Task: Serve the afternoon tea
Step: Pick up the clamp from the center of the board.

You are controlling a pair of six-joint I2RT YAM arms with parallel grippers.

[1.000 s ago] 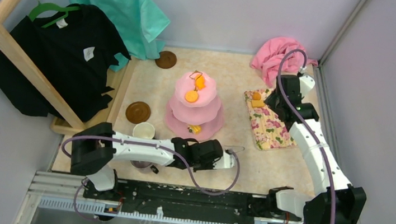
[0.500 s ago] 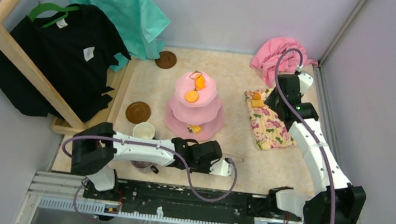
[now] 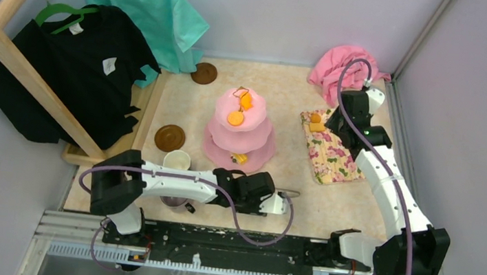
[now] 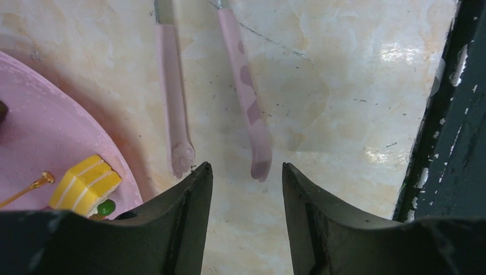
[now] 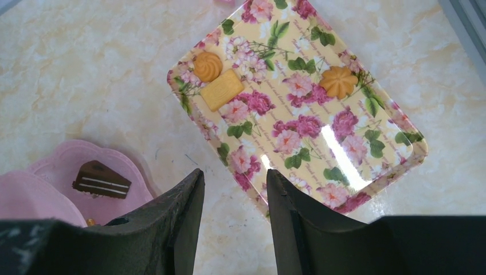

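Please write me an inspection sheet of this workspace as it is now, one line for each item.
Surface: beige marbled table, few dark specks.
Job's things: pink cake stand bearing snacks; white mug; grey-purple mug partly under left arm; two bare brown saucers; three biscuits on floral tray.
Clutter: pink cloth; two pink-handled spoons.
Grippers: left pincer open, empty, by spoon handle ends; right pincer open, empty, by tray edge.
Cables: purple cables loop along both arms.
Surroundings: wooden rack with black shirt and teal shirt.

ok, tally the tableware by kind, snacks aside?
Cake stand: 1
Mugs: 2
Brown saucers: 2
Pink-handled utensils: 2
Floral tray: 1
Total: 8
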